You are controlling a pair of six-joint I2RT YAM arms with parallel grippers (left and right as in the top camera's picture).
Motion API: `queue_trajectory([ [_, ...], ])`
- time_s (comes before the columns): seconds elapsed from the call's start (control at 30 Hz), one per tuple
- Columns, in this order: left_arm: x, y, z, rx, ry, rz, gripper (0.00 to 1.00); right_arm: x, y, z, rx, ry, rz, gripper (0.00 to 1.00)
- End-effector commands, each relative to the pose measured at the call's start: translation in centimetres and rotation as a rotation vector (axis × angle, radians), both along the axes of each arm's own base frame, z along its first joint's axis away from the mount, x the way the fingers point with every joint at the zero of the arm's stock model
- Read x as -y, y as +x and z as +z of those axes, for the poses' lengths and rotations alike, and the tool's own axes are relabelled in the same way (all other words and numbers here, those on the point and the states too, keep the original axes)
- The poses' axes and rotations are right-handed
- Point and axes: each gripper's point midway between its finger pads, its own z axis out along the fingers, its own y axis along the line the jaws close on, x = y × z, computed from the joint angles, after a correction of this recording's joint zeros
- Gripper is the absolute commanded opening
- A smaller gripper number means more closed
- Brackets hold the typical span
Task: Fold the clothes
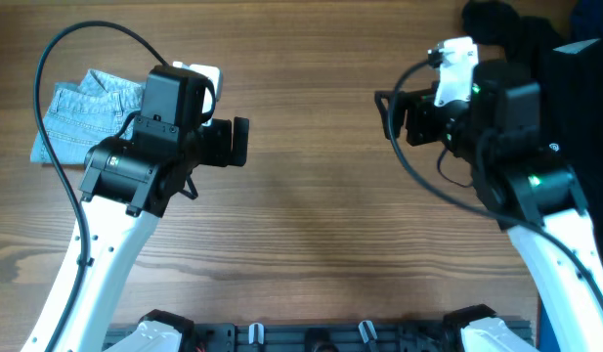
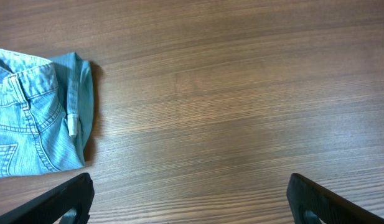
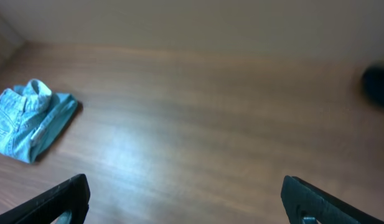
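The light blue denim shorts [image 1: 81, 117] lie folded into a compact bundle at the table's far left, partly hidden under my left arm. They also show in the left wrist view [image 2: 36, 118] and small in the right wrist view [image 3: 30, 121]. My left gripper [image 1: 238, 142] is open and empty, to the right of the shorts and above bare wood [image 2: 192, 199]. My right gripper [image 1: 387, 115] is open and empty over the right middle of the table [image 3: 185, 199], far from the shorts.
A black garment [image 1: 521, 34] lies at the table's far right corner, with dark blue fabric [image 1: 589, 24] beside it at the edge. The wooden table [image 1: 311, 215] stretches between the two arms. The arm bases sit at the front edge.
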Motion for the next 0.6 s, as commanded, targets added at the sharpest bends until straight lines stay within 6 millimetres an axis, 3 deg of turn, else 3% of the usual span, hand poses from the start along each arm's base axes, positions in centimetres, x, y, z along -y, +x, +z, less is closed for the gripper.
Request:
queue_trajectory([
  [0.0,0.0,0.2,0.2,0.009,0.021,-0.007,1.00,1.3,-3.4,4.9,0.231,-0.143,0.075,1.00],
  [0.03,0.0,0.2,0.2,0.009,0.021,-0.007,1.00,1.8,-5.1,5.7,0.283,-0.157,0.076,1.00],
  [0.1,0.0,0.2,0.2,0.009,0.021,-0.007,0.99,2.7,-8.0,5.4,0.330,-0.149,0.066,1.00],
  [0.23,0.0,0.2,0.2,0.009,0.021,-0.007,1.00,3.5,-11.3,1.7,0.395,-0.126,0.054,1.00],
  [0.43,0.0,0.2,0.2,0.009,0.021,-0.007,1.00,4.3,-12.4,-6.2,0.470,0.022,-0.022,1.00],
  [0.57,0.0,0.2,0.2,0.009,0.021,-0.007,1.00,4.1,-13.2,-8.4,0.498,0.024,0.000,1.00],
])
